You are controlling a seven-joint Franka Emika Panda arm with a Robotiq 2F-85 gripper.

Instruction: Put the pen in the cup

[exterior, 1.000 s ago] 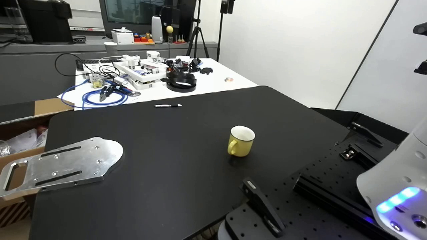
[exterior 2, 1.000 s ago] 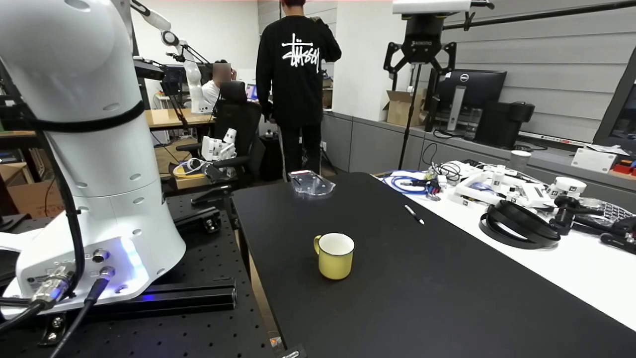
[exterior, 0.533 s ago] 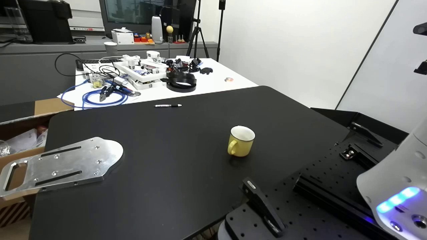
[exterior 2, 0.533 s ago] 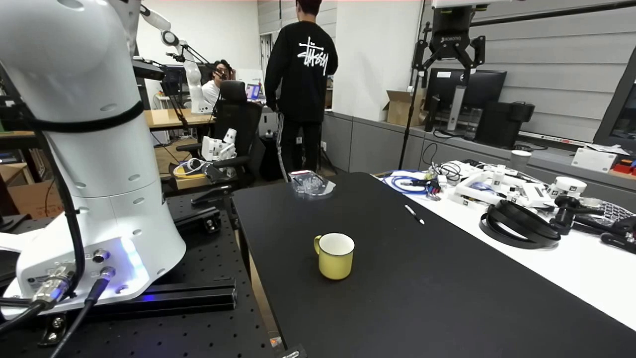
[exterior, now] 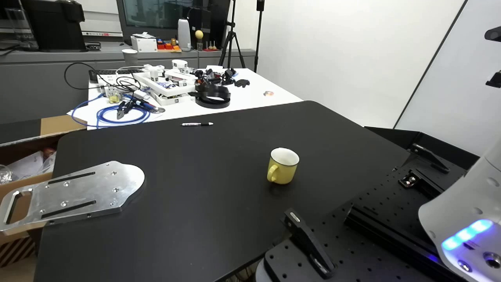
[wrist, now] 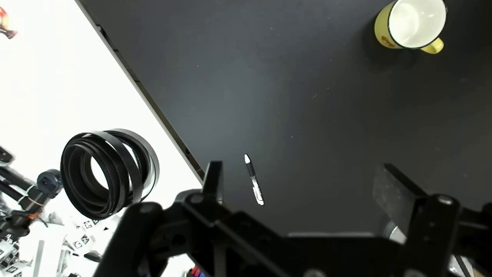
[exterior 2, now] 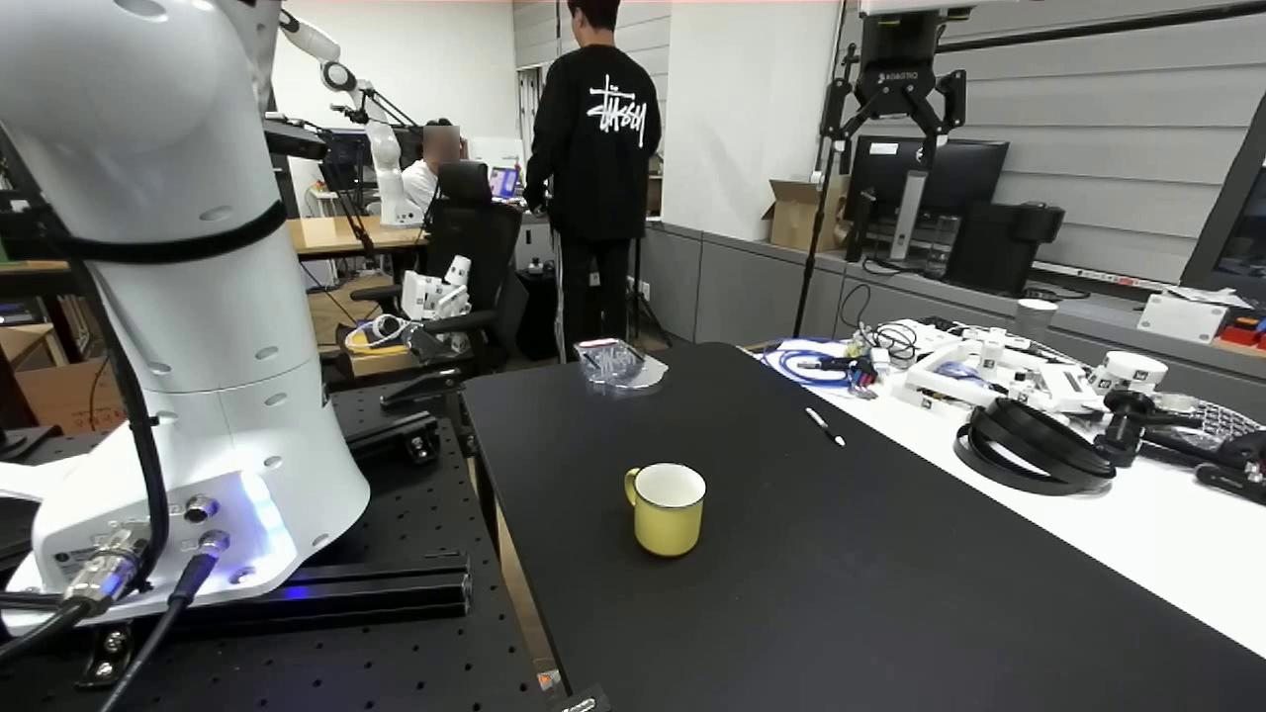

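Observation:
The pen (exterior: 197, 124) is thin, white and black, and lies flat on the black table near its edge beside the white table. It also shows in an exterior view (exterior 2: 825, 426) and in the wrist view (wrist: 253, 181). The yellow cup (exterior: 282, 166) stands upright on the black table, cream inside; it shows in an exterior view (exterior 2: 669, 510) and at the top right of the wrist view (wrist: 417, 23). My gripper (exterior 2: 883, 153) is open and empty, high above the table. In the wrist view my gripper (wrist: 300, 177) has the pen between its fingers in picture only, far below.
A silver metal plate (exterior: 86, 188) lies at the black table's corner in an exterior view. A white table (exterior: 250, 94) adjoins, with black coiled straps (wrist: 109, 173), blue cable (exterior: 123, 115) and white parts. Black clamps (exterior: 307, 243) stand at the robot's base side. A person (exterior 2: 598, 178) stands behind.
Over the first half second my gripper moved rightward and slightly up in an exterior view and turned a little; since then it looks still. Pen and cup have not moved. The person shifted.

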